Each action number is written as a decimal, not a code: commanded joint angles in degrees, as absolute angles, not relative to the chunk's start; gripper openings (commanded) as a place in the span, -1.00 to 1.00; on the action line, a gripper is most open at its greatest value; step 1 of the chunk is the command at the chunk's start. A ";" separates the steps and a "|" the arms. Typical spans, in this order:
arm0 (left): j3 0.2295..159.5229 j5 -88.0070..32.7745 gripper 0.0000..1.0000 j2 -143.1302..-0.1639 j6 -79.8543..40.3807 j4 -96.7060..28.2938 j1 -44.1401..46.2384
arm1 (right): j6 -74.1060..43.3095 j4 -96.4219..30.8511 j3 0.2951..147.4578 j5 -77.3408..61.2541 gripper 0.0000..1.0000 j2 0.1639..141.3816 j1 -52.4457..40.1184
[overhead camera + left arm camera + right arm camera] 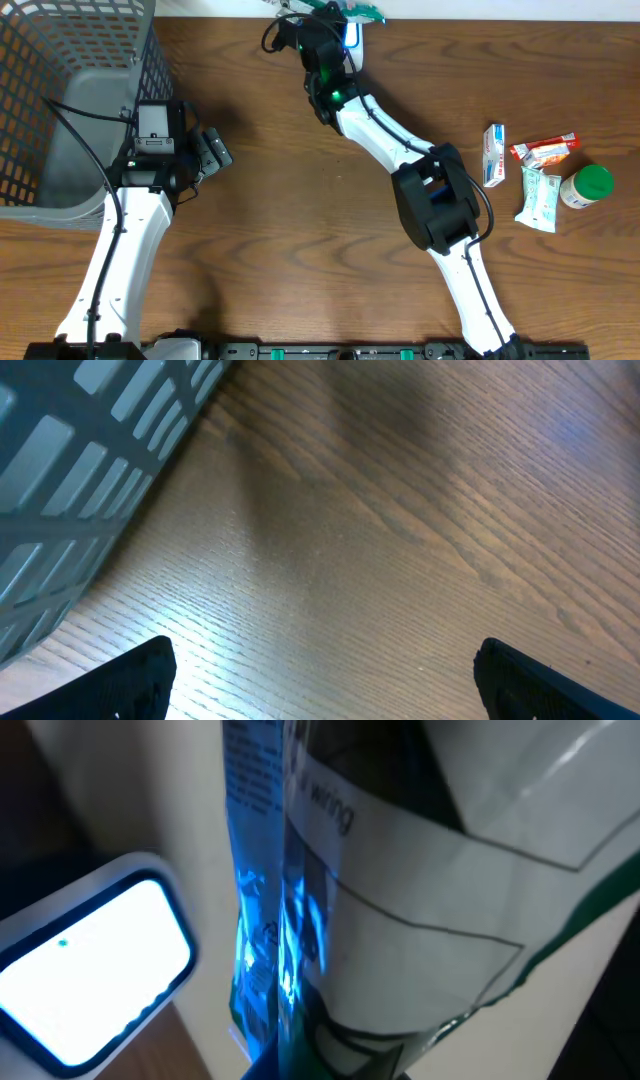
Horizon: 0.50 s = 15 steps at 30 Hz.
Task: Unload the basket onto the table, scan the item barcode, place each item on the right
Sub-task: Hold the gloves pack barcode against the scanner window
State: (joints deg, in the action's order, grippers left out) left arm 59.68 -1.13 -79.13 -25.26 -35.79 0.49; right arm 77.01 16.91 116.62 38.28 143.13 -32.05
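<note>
Holding: right fingers [335, 22] pinched shut on the packet [400, 920], up at the far edge of the surface [300, 220], right beside the scanner [90, 970].
Scanner: white window lit, and blue glow spills over the packet's crinkled side; whether the two touch, can't tell.
Left fingers [208, 152]: spread wide, holding nothing, well above bare wood just beside the basket [60, 100].
Room: a big open stretch of wood lies between the arms and across the middle; the basket fills the far-left corner.
Right edge: box [494, 155], wrapper [545, 150], pouch [540, 198] and green-capped bottle [587, 187] are bunched together, well apart from the scanner.
Writing: "wring" reads on the packet; the finer print is too blurred.
</note>
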 commanded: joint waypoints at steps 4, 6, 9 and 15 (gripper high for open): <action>59.86 -0.38 0.93 -79.53 -25.56 -35.94 0.12 | 73.25 16.99 117.75 36.42 -0.98 143.92 -32.34; 59.86 -0.38 0.93 -79.53 -25.56 -35.97 0.12 | 72.53 16.95 117.75 36.53 -0.98 144.16 -32.34; 59.86 -0.38 0.93 -79.53 -25.56 -35.94 0.12 | 67.53 15.31 117.73 36.34 -0.98 144.40 -32.34; 59.86 -0.38 0.93 -79.53 -25.58 -35.94 0.12 | 55.11 6.31 117.73 36.10 -0.98 144.40 -32.27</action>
State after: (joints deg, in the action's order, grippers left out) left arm 59.66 -1.13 -79.13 -25.26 -35.79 0.49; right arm 64.31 8.71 116.68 36.53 143.63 -32.03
